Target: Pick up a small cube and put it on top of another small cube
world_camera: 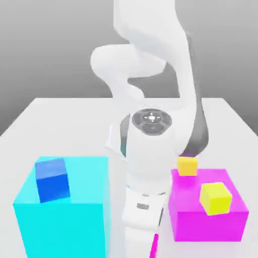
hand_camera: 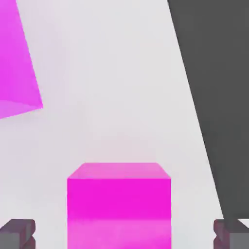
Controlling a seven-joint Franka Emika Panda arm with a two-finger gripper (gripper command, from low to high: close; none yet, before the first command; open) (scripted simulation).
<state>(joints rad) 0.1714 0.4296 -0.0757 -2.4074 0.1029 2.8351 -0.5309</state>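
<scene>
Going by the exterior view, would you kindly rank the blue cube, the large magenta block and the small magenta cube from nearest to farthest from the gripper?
1. Small magenta cube, right beside it
2. Large magenta block, on the view's right
3. Blue cube, on the view's left

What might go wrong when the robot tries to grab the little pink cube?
The claw stands open around the pink cube, with a gap on each side. If it closes a bit crooked, it might nudge or twist the cube. Later, the yellow cube near the big magenta block's front edge might get knocked off.
</scene>
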